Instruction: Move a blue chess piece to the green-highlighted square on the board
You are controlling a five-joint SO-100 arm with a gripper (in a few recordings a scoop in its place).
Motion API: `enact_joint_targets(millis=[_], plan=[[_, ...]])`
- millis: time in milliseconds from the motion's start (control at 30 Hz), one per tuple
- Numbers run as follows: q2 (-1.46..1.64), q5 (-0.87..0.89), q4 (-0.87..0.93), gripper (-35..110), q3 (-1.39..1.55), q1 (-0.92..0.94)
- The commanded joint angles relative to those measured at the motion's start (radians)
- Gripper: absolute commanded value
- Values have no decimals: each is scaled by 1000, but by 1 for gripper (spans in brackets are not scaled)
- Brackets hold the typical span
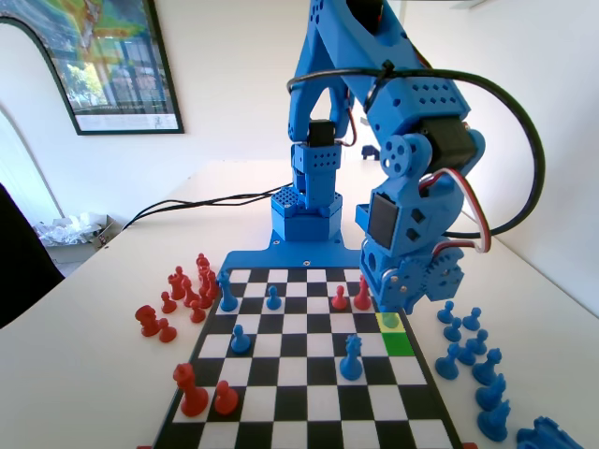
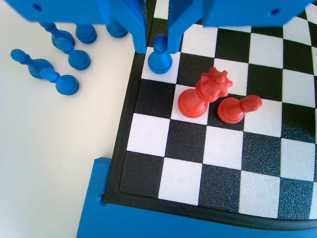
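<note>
Wrist view, pincer [image 2: 157, 45] astride blue chess piece [image 2: 160, 57], its head in view, grip unclear

Off-task items, table and wall
Red pieces [image 1: 182, 290] clustered left of board in fixed view; spare blue pieces [image 1: 473, 360] grouped right on white table [image 1: 84, 374]; framed poster [image 1: 103, 61] on wall; black cable [image 1: 197, 201] trailing across table.
</note>
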Motion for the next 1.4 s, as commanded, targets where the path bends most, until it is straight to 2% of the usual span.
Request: enact_joint_targets(millis=[0,433,867,1367], plan=[[31,-25,2,6,-12,-17],[40,-57,2,1,8,-6],[75,-11,153,1,-187,18],[-44,-8,86,1,-199,26]])
